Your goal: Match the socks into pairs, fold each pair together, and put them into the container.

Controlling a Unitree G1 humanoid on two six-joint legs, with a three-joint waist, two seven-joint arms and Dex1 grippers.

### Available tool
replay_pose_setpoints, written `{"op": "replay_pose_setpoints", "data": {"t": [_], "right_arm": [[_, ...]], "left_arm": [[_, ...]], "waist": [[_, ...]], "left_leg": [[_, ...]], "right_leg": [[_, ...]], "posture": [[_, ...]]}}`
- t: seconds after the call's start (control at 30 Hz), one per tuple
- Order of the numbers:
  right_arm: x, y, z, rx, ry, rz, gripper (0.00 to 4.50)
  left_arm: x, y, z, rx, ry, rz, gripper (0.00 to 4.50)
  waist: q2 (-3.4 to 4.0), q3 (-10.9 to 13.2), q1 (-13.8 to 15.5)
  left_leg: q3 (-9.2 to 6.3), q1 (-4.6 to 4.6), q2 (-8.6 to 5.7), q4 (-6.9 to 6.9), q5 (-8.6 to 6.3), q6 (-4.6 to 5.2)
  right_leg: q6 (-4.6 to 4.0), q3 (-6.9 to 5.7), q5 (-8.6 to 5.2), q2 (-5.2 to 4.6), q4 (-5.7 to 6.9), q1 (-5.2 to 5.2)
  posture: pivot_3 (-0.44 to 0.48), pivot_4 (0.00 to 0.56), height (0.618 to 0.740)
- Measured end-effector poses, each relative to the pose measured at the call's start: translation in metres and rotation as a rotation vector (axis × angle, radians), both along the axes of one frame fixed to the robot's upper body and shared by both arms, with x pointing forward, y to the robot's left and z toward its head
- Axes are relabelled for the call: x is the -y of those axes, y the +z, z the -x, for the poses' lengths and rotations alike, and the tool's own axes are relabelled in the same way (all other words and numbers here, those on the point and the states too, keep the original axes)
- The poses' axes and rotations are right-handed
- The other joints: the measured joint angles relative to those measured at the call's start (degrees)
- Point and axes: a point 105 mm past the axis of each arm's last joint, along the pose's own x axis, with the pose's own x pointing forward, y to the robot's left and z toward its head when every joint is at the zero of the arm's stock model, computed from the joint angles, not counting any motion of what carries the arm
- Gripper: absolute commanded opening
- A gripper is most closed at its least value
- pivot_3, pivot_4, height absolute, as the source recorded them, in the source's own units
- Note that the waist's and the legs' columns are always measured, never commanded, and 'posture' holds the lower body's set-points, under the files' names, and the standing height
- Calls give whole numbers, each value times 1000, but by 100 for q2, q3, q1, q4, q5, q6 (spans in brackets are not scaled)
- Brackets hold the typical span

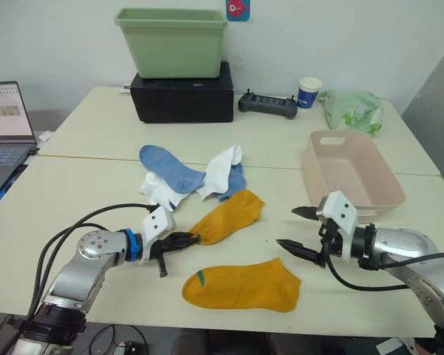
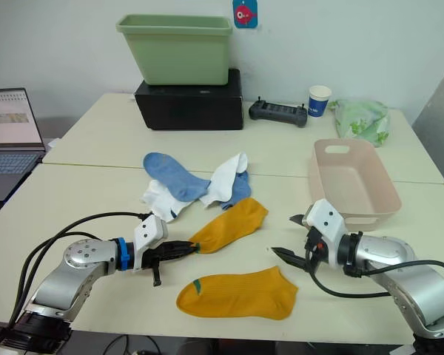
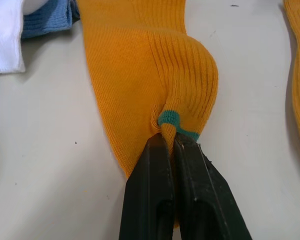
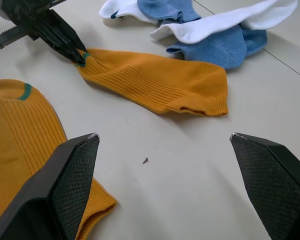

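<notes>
Two mustard-yellow socks lie on the table. My left gripper is shut on the green-marked end of the upper yellow sock, pinching its fabric. The other yellow sock lies flat near the front edge. My right gripper stands open just right of it, nothing between its fingers. Further back, blue socks and white socks lie in a loose pile. The pale pink container sits empty at the right, behind my right gripper.
A green tub stands on a black box at the back. A black controller, a paper cup and a green plastic bag lie back right. A laptop sits at the far left.
</notes>
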Motion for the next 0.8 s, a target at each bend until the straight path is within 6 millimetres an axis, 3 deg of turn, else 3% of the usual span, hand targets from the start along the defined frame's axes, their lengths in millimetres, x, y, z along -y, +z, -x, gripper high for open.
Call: {"op": "replay_pose_setpoints", "data": {"t": [0.13,0.2,0.3,0.5,0.6,0.77,0.8], "right_arm": [[-6,-3,0,8,52,21,4500],[-6,-3,0,13,57,23,4500],[-4,-6,-1,12,49,34,4500],[-7,-12,-3,26,79,72,4500],[-6,-15,-4,32,81,94,4500],[-4,-15,-6,39,74,104,4500],[-4,-15,-7,43,70,109,4500]], "left_arm": [[-3,5,1,54,-36,-16,1686],[-22,14,4,93,-16,-57,2405],[-33,31,5,169,-24,-95,3260],[3,34,14,255,-182,-101,3260],[19,24,16,294,-241,-141,3260],[22,5,5,341,-218,-215,3260],[24,4,4,345,-217,-212,3085]], "waist": [[1,0,-12],[0,1,-45],[4,3,-28],[4,3,2],[4,3,-7],[4,3,-23],[4,3,-19]], "left_leg": [[-2,0,10,-4,0,0],[-3,1,16,-6,0,0],[0,1,11,-7,0,0],[8,0,3,-3,0,0],[6,3,5,-2,0,0],[4,2,9,-3,0,1],[4,2,9,-3,0,1]], "right_leg": [[-2,-2,-1,7,1,-5],[-4,0,-2,12,2,-8],[-5,0,-3,7,2,-7],[-1,3,0,0,-3,-2],[-1,4,2,3,-1,-2],[-1,3,1,8,1,-5],[-1,3,1,7,1,-4]], "posture": [[0,150,730],[0,150,730],[0,150,730],[0,150,730],[0,150,730],[0,150,730],[0,150,730]]}}
